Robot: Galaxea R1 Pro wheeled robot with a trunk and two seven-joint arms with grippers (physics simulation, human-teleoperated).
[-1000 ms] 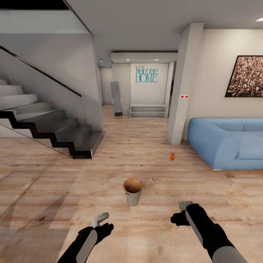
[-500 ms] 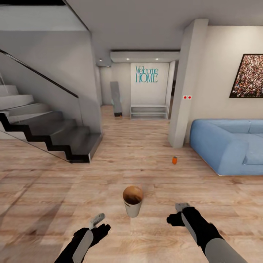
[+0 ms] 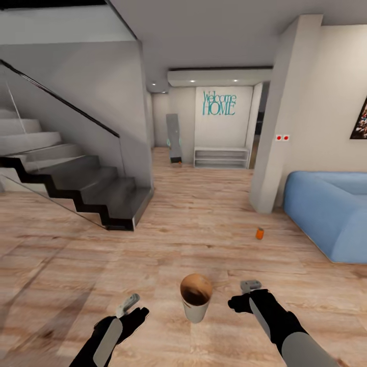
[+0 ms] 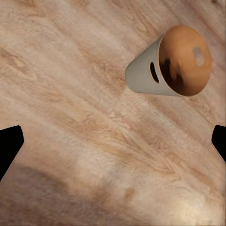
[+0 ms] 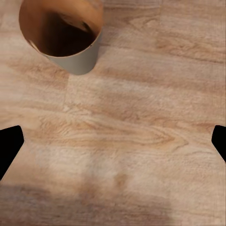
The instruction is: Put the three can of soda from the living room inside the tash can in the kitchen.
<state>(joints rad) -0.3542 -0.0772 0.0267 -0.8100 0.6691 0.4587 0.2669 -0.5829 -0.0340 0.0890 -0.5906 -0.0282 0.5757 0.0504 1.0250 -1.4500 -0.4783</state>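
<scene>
Both arms are showing matte black shells with pale grey panels running along the forearms. The left gripper (image 3: 128,304) and right gripper (image 3: 250,285) are sporting black fingers with a light-grey part beside them. In both wrist views the fingertips are looking like plain black wedges.

The pale plank wood floor (image 3: 204,239) looks matt and grainy. The tapered grey bucket (image 3: 195,297) has a smooth matt outside and glossy brown inside.

Plank floor (image 3: 204,224), staircase (image 3: 76,183), blue sofa (image 3: 331,214).
</scene>
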